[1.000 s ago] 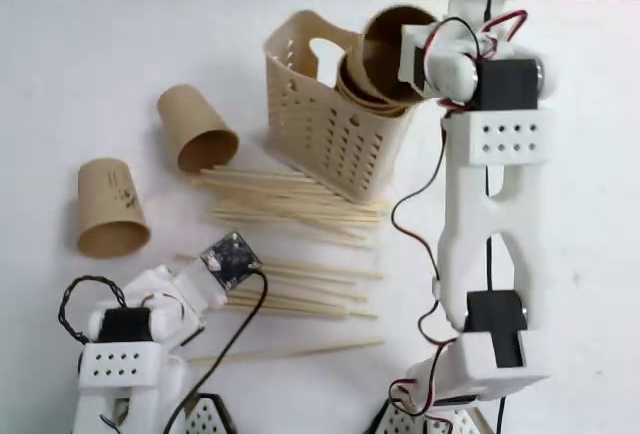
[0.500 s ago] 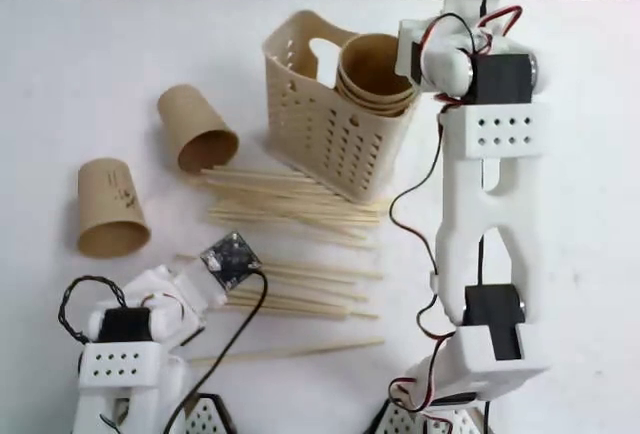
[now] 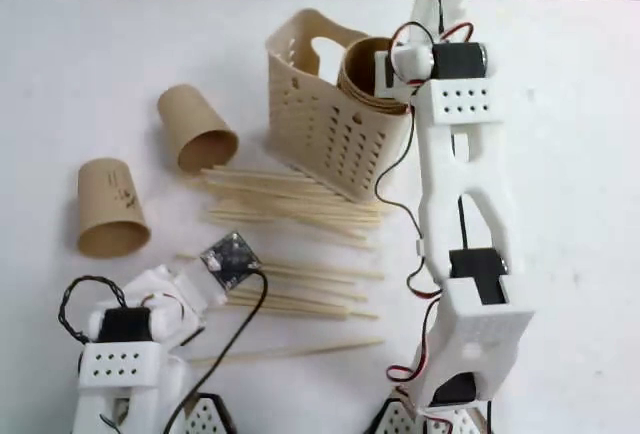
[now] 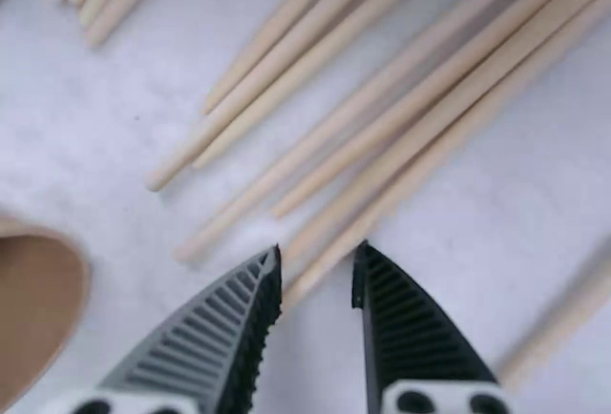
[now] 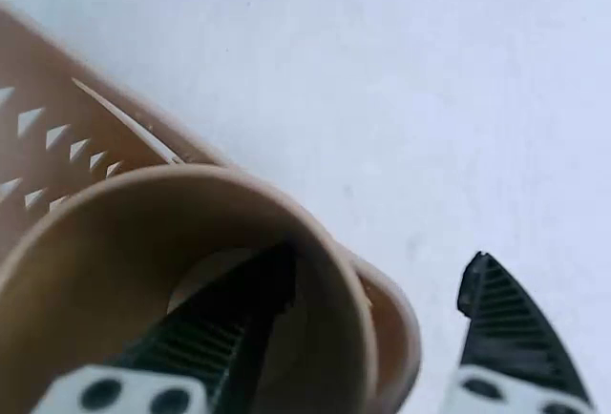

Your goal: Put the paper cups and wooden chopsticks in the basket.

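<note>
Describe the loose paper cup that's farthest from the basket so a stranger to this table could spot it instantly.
Find the beige slotted basket at mid-table, with chopsticks spread before it. Two brown cups lie on their sides beyond the chopstick ends. The farther cup lies clear of the sticks and bears a small dark mark, unlike the nearer cup.

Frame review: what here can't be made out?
High view: how many cups are nested in the basket; the right arm covers part of their rims.
Left wrist view: a paper cup, cut off by the picture's edge.
Right wrist view: the basket's inside, hidden by the top cup.
</note>
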Controlling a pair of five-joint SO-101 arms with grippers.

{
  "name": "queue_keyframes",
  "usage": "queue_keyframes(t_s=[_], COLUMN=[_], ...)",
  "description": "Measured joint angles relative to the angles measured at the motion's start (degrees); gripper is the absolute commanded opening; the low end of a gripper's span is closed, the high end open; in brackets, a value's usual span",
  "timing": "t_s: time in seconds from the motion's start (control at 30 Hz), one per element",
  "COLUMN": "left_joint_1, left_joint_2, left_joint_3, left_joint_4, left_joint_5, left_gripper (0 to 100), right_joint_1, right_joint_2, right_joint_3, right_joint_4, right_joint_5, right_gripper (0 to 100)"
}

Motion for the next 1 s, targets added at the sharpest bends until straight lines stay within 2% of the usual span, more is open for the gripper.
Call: queue_keyframes(t_s=[0.33,0.4,0.6,0.7,0.83,1.0], left_joint_1=[0.00,0.00,0.00,-0.70,-7.03,-18.20], left_joint_2=[0.00,0.00,0.00,0.09,0.88,0.88], left_joint_3=[0.00,0.00,0.00,-0.26,-7.56,-25.49], left_joint_4=[0.00,0.00,0.00,0.00,0.00,4.31], left_joint_5=[0.00,0.00,0.00,0.00,0.00,3.96], left_gripper=[15,15,15,15,16,16], right_joint_1=[0.00,0.09,-0.35,0.00,0.79,3.52], right_joint_2=[-3.43,-6.86,-18.29,-22.24,-28.75,-42.11], right_joint_3=[-0.53,-0.97,-1.23,-1.23,1.85,19.34], right_joint_4=[2.29,4.84,13.71,18.02,20.92,18.46], right_joint_5=[0.00,0.00,0.00,1.76,7.91,11.08], right_gripper=[28.0,24.1,1.8,1.9,1.7,1.7])
